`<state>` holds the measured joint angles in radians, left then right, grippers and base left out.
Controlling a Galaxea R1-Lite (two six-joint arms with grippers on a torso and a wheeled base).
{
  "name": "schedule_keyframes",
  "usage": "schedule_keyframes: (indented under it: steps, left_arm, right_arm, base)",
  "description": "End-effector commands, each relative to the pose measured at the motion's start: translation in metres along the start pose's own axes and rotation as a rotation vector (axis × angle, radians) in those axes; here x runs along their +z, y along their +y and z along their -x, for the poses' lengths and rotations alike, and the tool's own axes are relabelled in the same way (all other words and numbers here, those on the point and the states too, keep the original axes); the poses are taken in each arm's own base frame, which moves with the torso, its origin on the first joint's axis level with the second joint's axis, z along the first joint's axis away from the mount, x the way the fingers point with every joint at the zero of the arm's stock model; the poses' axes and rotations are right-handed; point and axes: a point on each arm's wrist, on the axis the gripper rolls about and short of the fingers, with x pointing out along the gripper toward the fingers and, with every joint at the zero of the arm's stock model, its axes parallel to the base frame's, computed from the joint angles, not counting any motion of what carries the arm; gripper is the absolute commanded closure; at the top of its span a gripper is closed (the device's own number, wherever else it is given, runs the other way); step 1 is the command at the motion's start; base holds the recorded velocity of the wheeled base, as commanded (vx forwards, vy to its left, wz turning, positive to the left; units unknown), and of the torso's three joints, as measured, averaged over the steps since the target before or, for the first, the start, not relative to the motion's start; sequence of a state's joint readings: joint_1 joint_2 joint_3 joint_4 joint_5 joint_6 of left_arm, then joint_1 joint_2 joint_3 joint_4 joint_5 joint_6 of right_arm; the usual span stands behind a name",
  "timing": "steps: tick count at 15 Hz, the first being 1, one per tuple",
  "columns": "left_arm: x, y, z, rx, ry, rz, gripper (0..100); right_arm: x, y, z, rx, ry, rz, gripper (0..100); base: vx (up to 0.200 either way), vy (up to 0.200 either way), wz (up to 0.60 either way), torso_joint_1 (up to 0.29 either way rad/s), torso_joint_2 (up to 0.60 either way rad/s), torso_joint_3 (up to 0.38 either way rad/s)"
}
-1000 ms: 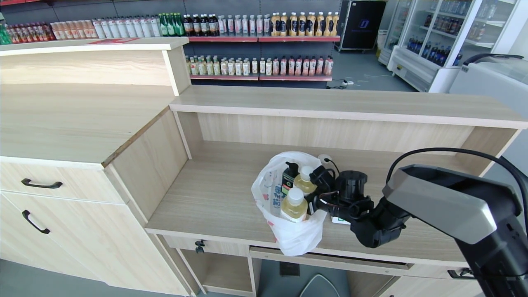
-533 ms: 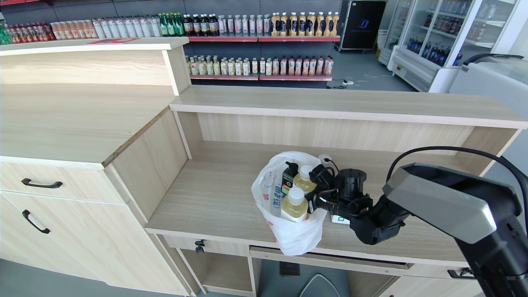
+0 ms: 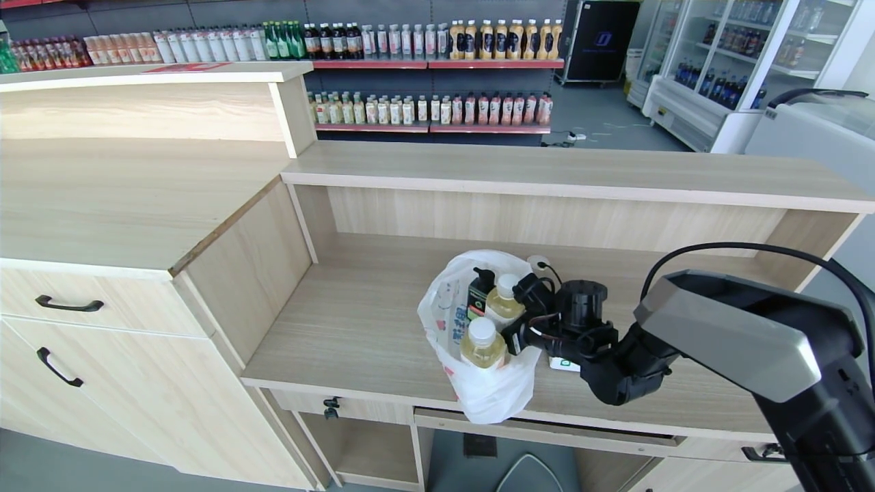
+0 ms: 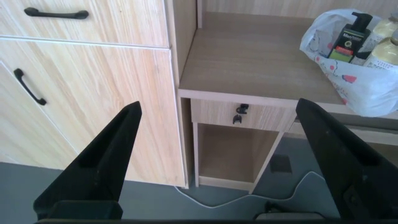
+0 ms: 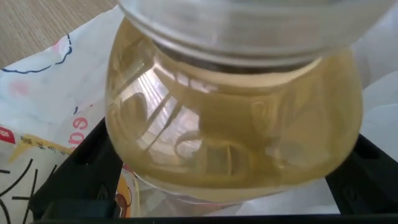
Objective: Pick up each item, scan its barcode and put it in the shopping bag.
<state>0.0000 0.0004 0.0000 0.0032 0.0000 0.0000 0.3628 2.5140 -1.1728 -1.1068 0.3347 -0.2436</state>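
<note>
Since the earlier frame, the front bottle has sunk lower into the shopping bag, while the right gripper beside it has hardly shifted. Head view: the bag stands at the front edge of the bench. It also contains a second pale bottle and a dark pump bottle, both upright. The right gripper is level with the bag mouth, against the front bottle. Left wrist view: the left gripper hangs off the bench beside the drawer cabinet, fingers spread wide with nothing between them. Right wrist view: the bottle sits between the right fingers, with bag film underneath. They are open and have let go of it. The drop suggests placement of this item is nearly complete. The arm can now withdraw.
</note>
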Motion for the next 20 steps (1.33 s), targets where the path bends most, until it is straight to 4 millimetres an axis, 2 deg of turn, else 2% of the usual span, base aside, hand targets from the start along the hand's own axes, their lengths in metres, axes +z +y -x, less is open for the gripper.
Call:
schedule_keyframes:
  steps: [1, 7, 10, 12, 15, 17, 18, 20]
  left_arm:
    - [0.000, 0.000, 0.000, 0.000, -0.001, 0.000, 0]
    - [0.000, 0.000, 0.000, 0.000, -0.001, 0.000, 0]
    - [0.000, 0.000, 0.000, 0.000, -0.001, 0.000, 0]
    - [0.000, 0.000, 0.000, 0.000, -0.001, 0.000, 0]
    - [0.000, 0.000, 0.000, 0.000, -0.001, 0.000, 0]
    - [0.000, 0.000, 0.000, 0.000, -0.001, 0.000, 0]
    - [0.000, 0.000, 0.000, 0.000, -0.001, 0.000, 0]
    - [0.000, 0.000, 0.000, 0.000, -0.001, 0.000, 0]
  right_arm:
    - [0.003, -0.002, 0.001, -0.001, -0.012, 0.003, 0]
    - [0.020, -0.008, 0.007, -0.013, -0.045, 0.011, 0]
    - [0.039, -0.012, 0.014, -0.027, -0.085, 0.026, 0]
    - [0.061, -0.020, 0.025, -0.053, -0.124, 0.039, 0]
    - [0.112, -0.028, 0.054, -0.078, -0.173, 0.049, 0]
    - [0.136, -0.043, 0.080, -0.138, -0.200, 0.064, 0]
    - [0.144, -0.051, 0.099, -0.168, -0.204, 0.068, 0]
    - [0.143, -0.068, 0.126, -0.240, -0.188, 0.099, 0]
  base:
    - [0.000, 0.000, 0.00, 0.000, 0.00, 0.000]
    - [0.000, 0.000, 0.00, 0.000, 0.00, 0.000]
    - [0.000, 0.000, 0.00, 0.000, 0.00, 0.000]
    - [0.000, 0.000, 0.00, 0.000, 0.00, 0.000]
    - [0.000, 0.000, 0.00, 0.000, 0.00, 0.000]
    - [0.000, 0.000, 0.00, 0.000, 0.00, 0.000]
    - [0.000, 0.000, 0.00, 0.000, 0.00, 0.000]
    - [0.000, 0.000, 0.00, 0.000, 0.00, 0.000]
